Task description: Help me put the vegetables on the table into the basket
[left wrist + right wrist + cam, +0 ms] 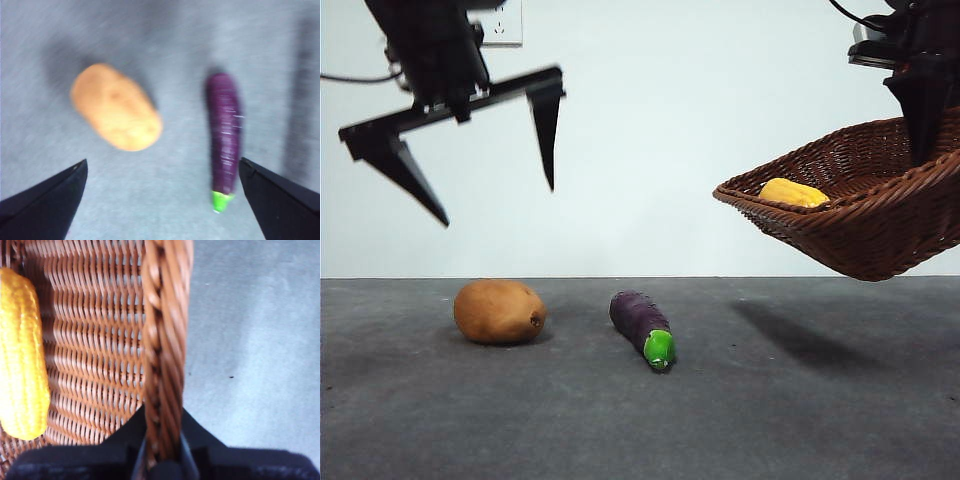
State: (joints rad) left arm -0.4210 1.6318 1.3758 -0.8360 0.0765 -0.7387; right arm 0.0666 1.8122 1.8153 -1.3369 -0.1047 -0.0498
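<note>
A brown potato (500,311) (116,106) and a purple eggplant (642,327) (225,135) with a green cap lie side by side on the grey table (800,420). High above the potato hangs my left gripper (495,200) (162,162), open wide and holding nothing. At the right the woven basket (860,215) (90,340) is held tilted in the air, clear of the table. My right gripper (925,150) (162,440) is shut on its rim. The yellow corn (793,192) (20,355) lies inside the basket.
A plain white wall with a socket (500,22) stands behind the table. The basket throws a shadow (800,335) on the table to the right of the eggplant.
</note>
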